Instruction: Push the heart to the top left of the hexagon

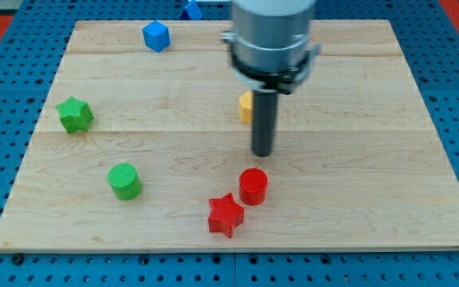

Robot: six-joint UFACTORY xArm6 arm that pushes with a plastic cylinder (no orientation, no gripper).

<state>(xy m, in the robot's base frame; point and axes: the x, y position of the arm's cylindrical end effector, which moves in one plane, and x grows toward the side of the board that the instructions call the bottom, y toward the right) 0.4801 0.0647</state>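
**Q:** Where does the end effector [262, 119] stand?

**A:** It is a plain dark rod with no jaws to part or close. Its tip [261, 153] rests on the wooden worktop [357, 159], just above the red cylinder [253, 186] and apart from it.

**Q:** Where is the heart?

**A:** That cannot be told. A yellow block [245, 106] sits mostly hidden behind the rod, and a blue block [191, 9] is cut off at the view's top.

**Q:** What else is on the worktop?

**A:** A red star [226, 215] lies beside the red cylinder. A green cylinder [124, 181] and a green star [74, 115] are at the left, and a blue cube [156, 36] is at the upper left.
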